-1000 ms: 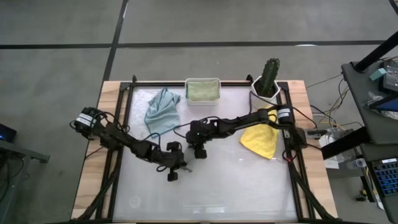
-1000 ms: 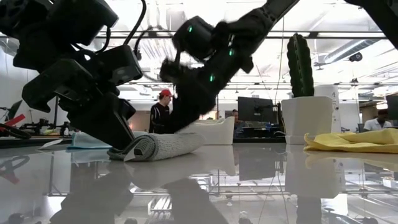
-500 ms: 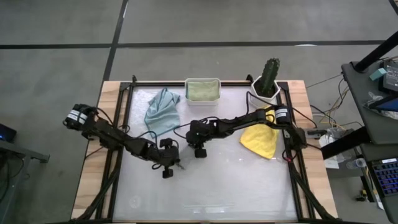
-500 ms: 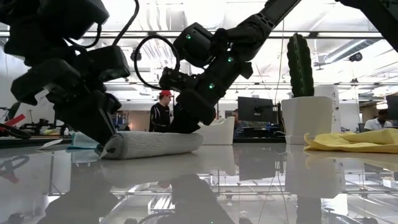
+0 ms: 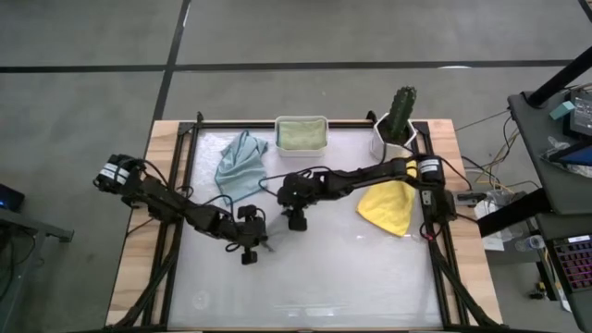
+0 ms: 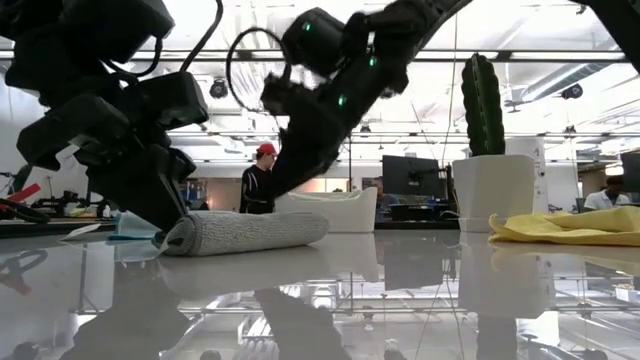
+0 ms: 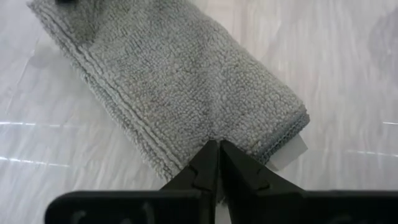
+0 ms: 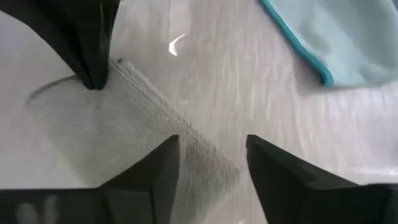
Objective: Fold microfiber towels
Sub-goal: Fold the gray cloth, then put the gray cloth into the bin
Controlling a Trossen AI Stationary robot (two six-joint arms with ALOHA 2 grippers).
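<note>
left hand [image 7: 217,149] clenched on the folded grey towel [image 7: 168,87], right hand [image 8: 211,158] released above; pale blue towel [image 5: 240,166] and yellow towel [image 5: 388,208] lie unfolded.

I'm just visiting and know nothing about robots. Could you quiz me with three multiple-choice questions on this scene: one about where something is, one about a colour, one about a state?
1. Where is the sage green towel?
A. in the white tub
B. under the cactus
C. on the floor

2. What colour is the towel near the right arm's base?
A. red
B. yellow
C. black

3. How is the right gripper?
A. open above the grey towel
B. shut on it
C. holding the cactus

Answers: 1 A, the green cloth fills the tub. 2 B, the yellow towel lies there. 3 A, its fingers stand apart.
</note>
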